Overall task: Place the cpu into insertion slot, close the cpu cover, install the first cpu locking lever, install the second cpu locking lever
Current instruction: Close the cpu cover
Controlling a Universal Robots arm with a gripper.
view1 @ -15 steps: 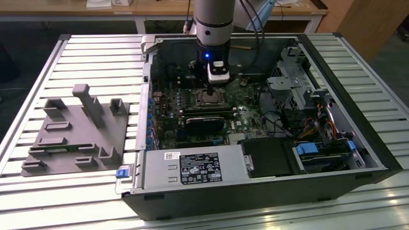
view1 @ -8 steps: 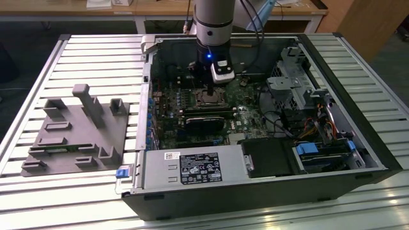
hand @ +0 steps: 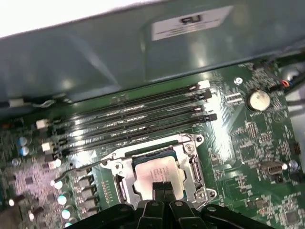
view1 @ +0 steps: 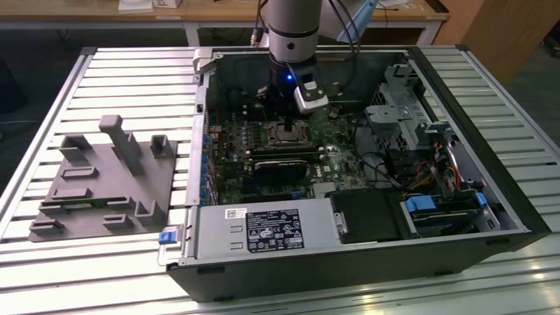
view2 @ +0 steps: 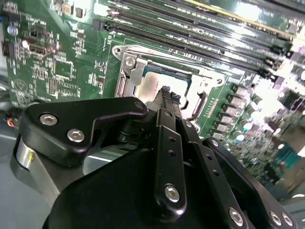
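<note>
The tool (hand: 162, 188) was clenched, fingertips pressed together with nothing between them, right at the pale metal top of the cpu (hand: 155, 172); contact could not be judged. The cpu lay flat in the insertion slot (view1: 282, 136), with the cpu cover (hand: 183, 151) lying down around it, beside the long black memory slots (hand: 133, 119). The open computer case (view1: 490, 197) rested on the slatted surface (view1: 131, 85).

Matt silvery metal cpu (hand: 155, 170), shiny metal cpu cover (hand: 123, 181) (glinting), matt black gripper (hand: 162, 187).
</note>
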